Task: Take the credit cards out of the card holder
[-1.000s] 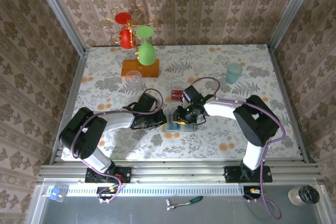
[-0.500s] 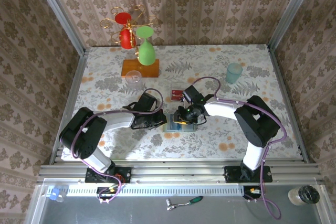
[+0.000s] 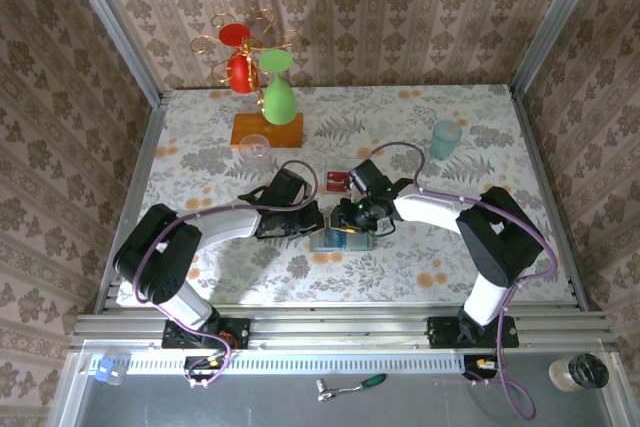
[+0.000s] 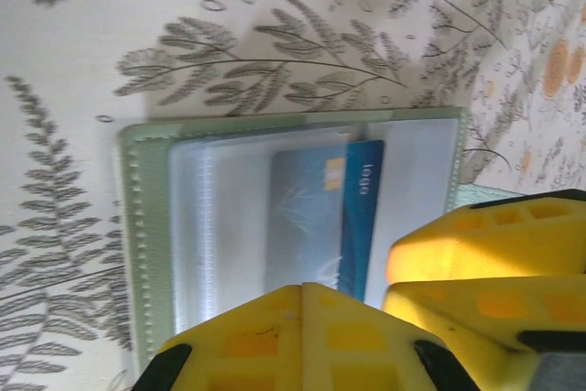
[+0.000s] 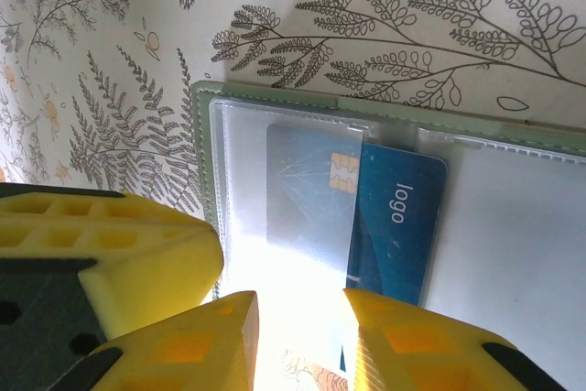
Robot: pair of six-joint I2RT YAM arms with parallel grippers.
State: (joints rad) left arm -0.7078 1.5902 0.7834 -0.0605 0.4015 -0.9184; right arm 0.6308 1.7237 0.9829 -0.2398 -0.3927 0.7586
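**Top view.** Card holder [image 3: 335,240] lies open and flat on the surface [image 3: 430,247], between the two arms. Left claw [image 3: 312,222] is down at its left edge, right claw [image 3: 350,222] over its far side. Red cards [image 3: 337,181] lie apart from the holder, just beyond it. Judged: those are done.

**Left wrist.** Left claw [image 4: 302,336] is closed, fingers pressed together, nothing between them. It sits low over one edge of the holder; contact cannot be confirmed. Blue card [image 4: 359,212] is partly out of the clear pocket: one half pale under plastic, the other bare and dark. A finger of the right claw stands just beside it.

**Right wrist.** Right claw [image 5: 300,341] has its jaws partly apart, with light showing in the gap and nothing clamped. One finger overlaps the card's bare end.

**Step in hand (judgement).** Extraction of the last card, halfway.

**Next move calls for.** A pinch on the bare end, then a pull along the pocket's opening, with the left claw pinning the holder. Risk: the thin card slips, or the holder drags.
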